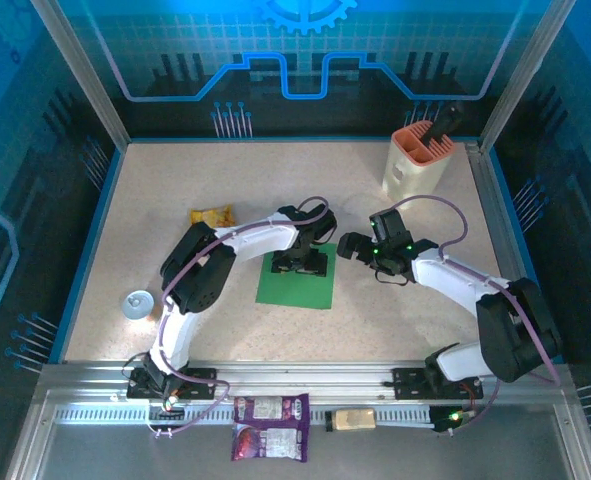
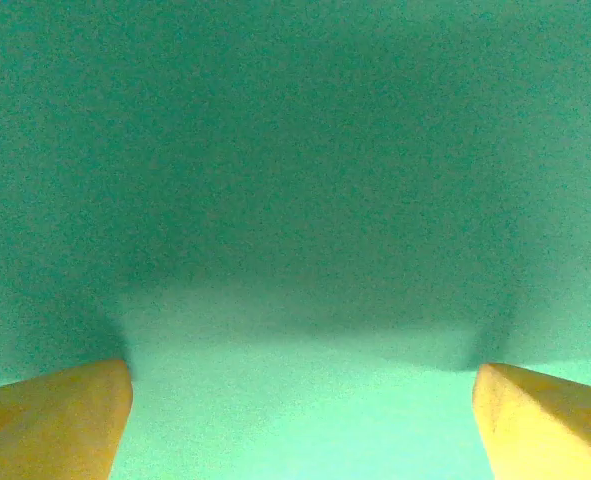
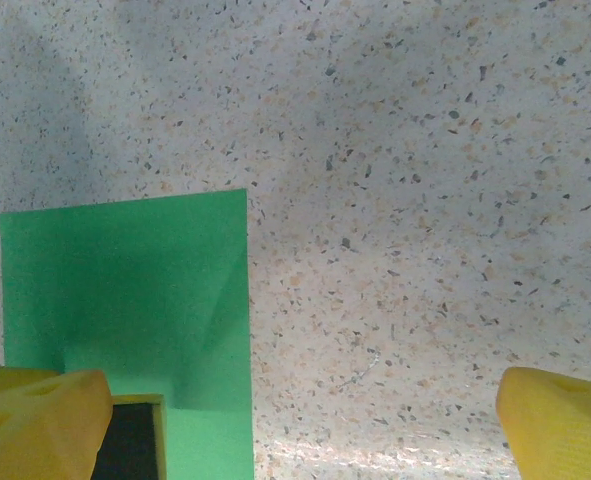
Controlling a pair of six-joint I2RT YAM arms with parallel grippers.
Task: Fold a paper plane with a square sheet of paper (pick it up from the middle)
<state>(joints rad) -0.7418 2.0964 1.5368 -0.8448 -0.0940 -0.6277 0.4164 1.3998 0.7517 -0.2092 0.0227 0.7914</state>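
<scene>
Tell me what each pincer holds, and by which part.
Nothing is held. The left pincer stands open over the green sheet, which lies flat; the right pincer stands open beside its edge, over the table.

The square sheet of paper [image 1: 307, 291] lies mid-counter [image 1: 395, 320] beneath my left claw [image 1: 305, 262]; my right claw [image 1: 347, 246] hangs just right of it, the snack packet [image 1: 212, 215] behind-left.

Green on speckle, blue all round.
The paper [image 1: 297, 280] is plain flat green on a table [image 1: 155, 200] of beige flecked with dark and tan specks. Packet [image 1: 213, 215] yellow; two bags [image 1: 270, 412] purple and white; holder [image 1: 419, 170] cream with an orange rim; disc [image 1: 137, 304] grey. Arms [image 1: 260, 235] white, black-jointed; finger pads [image 3: 35, 420] yellow. Backdrop [image 1: 295, 60] blue, gridded, with circuit lines.
</scene>
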